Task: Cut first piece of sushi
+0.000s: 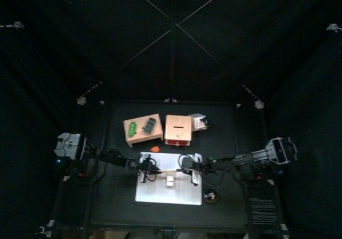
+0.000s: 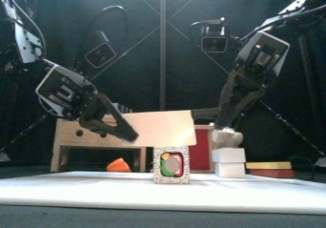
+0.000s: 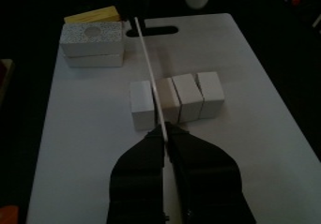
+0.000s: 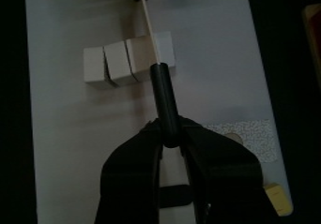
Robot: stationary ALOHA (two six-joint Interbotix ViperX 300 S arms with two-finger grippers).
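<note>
Your left hand [image 3: 170, 143] is closed on a thin white blade [image 3: 145, 68] that lies across the sushi [image 3: 178, 95], a row of 4 pale pieces near the middle of the white board [image 3: 251, 78]; the blade runs between the end piece and the other 3, that piece standing slightly apart. Your right hand [image 4: 166, 139] is clamped on a black handle [image 4: 160, 92] whose tip joins the blade. 2 stacked white blocks [image 3: 94, 40] sit near a corner of the board. 2 boxes [image 1: 163, 128] stand behind on the black surface [image 1: 114, 183].
</note>
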